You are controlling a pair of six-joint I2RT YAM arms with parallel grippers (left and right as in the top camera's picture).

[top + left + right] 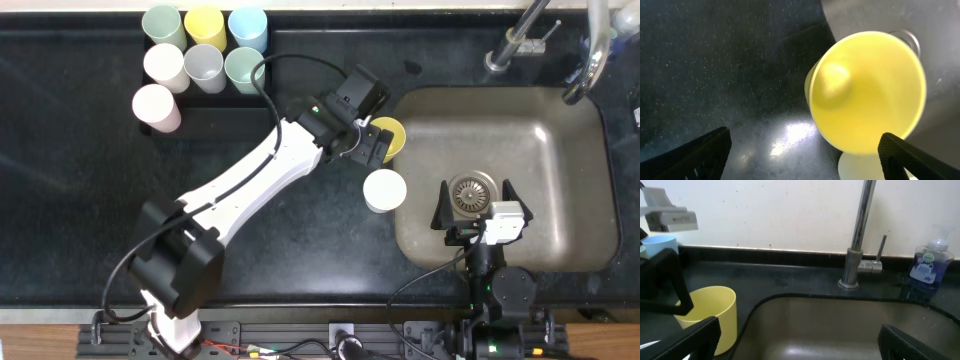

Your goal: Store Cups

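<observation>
The left arm (250, 180) stretches in a long diagonal across the black counter (80, 200), its elbow low and its wrist turned down at the far left corner of the sink (560, 170). The left gripper (378, 145) hangs there with its jaws spread wide and nothing between them. Its wrist view looks straight down into the yellow cup (867, 92), which sits nearer one finger (915, 155) than the other and touches neither. The yellow cup (390, 135) stands upright, mouth up, on the counter just beside the sink's left rim. The white cup (384, 190) stands at that same left rim, a little nearer the arms' bases and close to the yellow one. I cannot tell which way up it is. The right arm (490, 270) stands folded and compact at the sink's near edge. The right gripper (474, 200) is held level over the basin above the drain (472, 190), its jaws also parted and bare. It faces the faucet (860, 235) and the soap bottle (930, 265) behind the sink. A group of cups (205, 65) stands well to the left of the sink at the counter's back edge, in two rows of three. A pink one sits just beside them.
</observation>
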